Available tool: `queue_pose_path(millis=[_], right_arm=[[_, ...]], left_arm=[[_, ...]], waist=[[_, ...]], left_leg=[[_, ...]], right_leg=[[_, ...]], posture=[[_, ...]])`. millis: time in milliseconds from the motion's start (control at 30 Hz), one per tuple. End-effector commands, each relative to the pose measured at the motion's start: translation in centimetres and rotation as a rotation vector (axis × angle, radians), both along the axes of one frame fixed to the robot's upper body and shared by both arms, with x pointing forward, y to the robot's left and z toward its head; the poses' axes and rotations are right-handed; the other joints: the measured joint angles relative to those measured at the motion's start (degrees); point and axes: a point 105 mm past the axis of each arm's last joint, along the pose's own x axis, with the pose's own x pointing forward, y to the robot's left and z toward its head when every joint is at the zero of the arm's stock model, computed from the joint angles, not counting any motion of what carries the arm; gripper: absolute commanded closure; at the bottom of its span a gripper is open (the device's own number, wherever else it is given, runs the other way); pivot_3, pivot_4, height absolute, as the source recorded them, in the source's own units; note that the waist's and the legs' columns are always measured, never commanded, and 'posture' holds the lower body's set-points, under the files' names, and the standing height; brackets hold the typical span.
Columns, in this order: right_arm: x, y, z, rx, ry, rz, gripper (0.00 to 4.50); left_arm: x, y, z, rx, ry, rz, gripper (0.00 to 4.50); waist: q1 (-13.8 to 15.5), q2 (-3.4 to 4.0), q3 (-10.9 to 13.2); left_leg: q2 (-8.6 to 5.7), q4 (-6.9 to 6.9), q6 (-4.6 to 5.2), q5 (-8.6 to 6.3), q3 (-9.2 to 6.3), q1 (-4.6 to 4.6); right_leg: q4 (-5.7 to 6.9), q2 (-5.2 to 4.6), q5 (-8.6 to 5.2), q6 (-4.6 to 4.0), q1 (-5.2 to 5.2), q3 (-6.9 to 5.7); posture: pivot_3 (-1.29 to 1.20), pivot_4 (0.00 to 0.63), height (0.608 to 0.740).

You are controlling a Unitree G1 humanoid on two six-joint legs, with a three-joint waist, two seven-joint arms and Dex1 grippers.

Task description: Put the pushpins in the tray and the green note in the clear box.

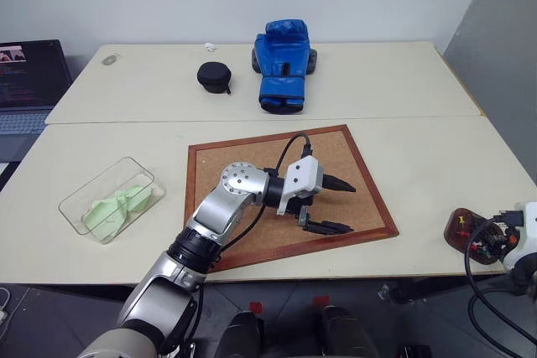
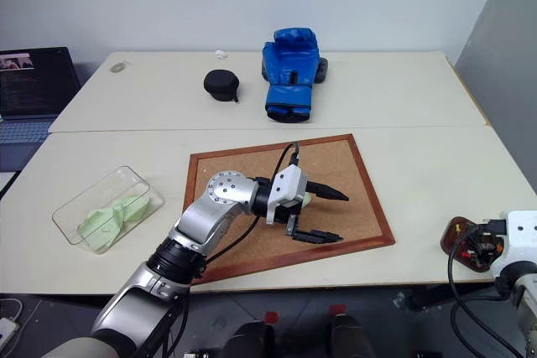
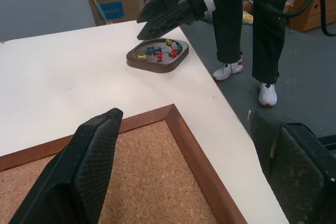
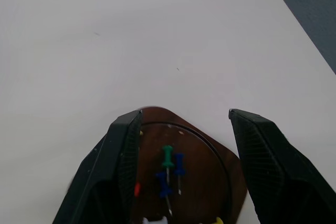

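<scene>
Nearest the robot, at the tabletop's (image 1: 419, 199) right front edge, the right hand (image 3: 163, 14) is hovering just above the tray (image 3: 157, 59), its two black fingers (image 4: 118, 156) standing well apart and gripping nothing. The pushpins (image 3: 165, 52), red, green, blue and yellow, are lying together inside the tray. The corkboard (image 1: 352, 165), at front centre, is showing no pins on its cork, so the pin half of the task is judged finished.

Over the corkboard's right part the left hand (image 1: 333, 204) is hanging with its arm bent across the board and its fingers pointing toward the right; they are spread wide and are holding nothing.

At front left the clear box (image 1: 92, 192) is resting on the tabletop with pale-green paper (image 1: 122, 205) inside it. That half is not done yet, as a green note is still on the corkboard, mostly hidden behind the left hand; whether it lies flat or crumpled cannot be told.

Farther back, on the second tabletop, a small black round case (image 1: 214, 76) and a blue boxing glove (image 1: 282, 64) are lying side by side, with a laptop (image 1: 29, 81) at far left.
</scene>
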Motion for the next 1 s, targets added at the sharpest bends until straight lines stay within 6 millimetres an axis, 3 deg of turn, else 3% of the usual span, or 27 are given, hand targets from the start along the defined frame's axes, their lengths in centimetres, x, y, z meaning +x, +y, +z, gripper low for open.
queue_pose_path(millis=[33, 133, 267, 367, 467, 767, 1000], right_arm=[[0.0, 4.3, 3.6, 0.029, -0.095, 0.281, 1.71], [0.2, 7.6, 5.3, 0.081, -0.120, 0.478, 1.71], [1.0, 12.2, 7.0, 0.098, -0.148, 0.723, 0.77], [1.7, 14.4, 7.1, 0.066, -0.151, 0.831, 0.06], [2.1, 16.1, 6.4, 0.051, -0.134, 0.924, 0.01], [2.1, 18.9, 6.2, 0.043, -0.117, 1.094, 0.01], [2.5, 18.8, 6.1, 0.049, -0.117, 1.091, 0.01]], left_arm=[[1.3, 0.9, 1.9, -0.048, -0.022, 0.074, 0.39], [2.4, 2.3, 2.9, -0.065, -0.013, 0.159, 0.39], [3.5, 5.4, 3.8, -0.070, -0.010, 0.307, 0.39], [3.9, 7.4, 3.3, -0.036, -0.006, 0.409, 0.39], [4.2, 9.9, 1.9, -0.001, 0.045, 0.557, 0.39], [2.9, 13.3, -1.1, 0.080, 0.115, 0.693, 0.39], [2.9, 12.5, -1.4, 0.112, 0.049, 0.576, 0.39]], waist=[[-0.08, 0.00, 0.00], [-0.20, 0.00, 0.00], [-0.29, -0.05, 0.03], [-0.39, -0.06, 0.04], [0.02, -0.06, 0.04], [0.28, -0.25, 0.14], [0.25, -0.25, 0.15]], left_leg=[[0.00, 0.00, 0.00, 0.00, 0.01, 0.00], [0.01, 0.03, 0.00, 0.00, 0.01, 0.03], [0.04, 0.04, 0.00, 0.00, -0.05, 0.05], [0.07, 0.02, 0.00, 0.00, -0.13, 0.04], [0.09, 0.00, 0.00, 0.00, -0.21, 0.01], [0.08, 0.08, 0.00, 0.00, -0.52, -0.09], [0.10, 0.04, 0.00, 0.00, -0.48, -0.07]], right_leg=[[0.00, 0.00, 0.00, 0.00, 0.00, 0.00], [0.01, 0.02, 0.00, 0.00, 0.02, -0.01], [0.02, 0.07, 0.00, 0.00, 0.05, -0.04], [0.02, 0.09, 0.00, 0.00, 0.04, -0.08], [-0.01, 0.06, 0.00, 0.00, 0.04, -0.14], [-0.03, -0.26, 0.01, 0.01, 0.03, -0.20], [-0.02, -0.23, 0.01, 0.00, 0.03, -0.23]], posture=[[0.00, 0.150, 0.740], [0.00, 0.150, 0.740], [0.00, 0.150, 0.740], [0.00, 0.150, 0.740], [0.00, 0.150, 0.740], [0.00, 0.150, 0.740], [0.00, 0.150, 0.740]])
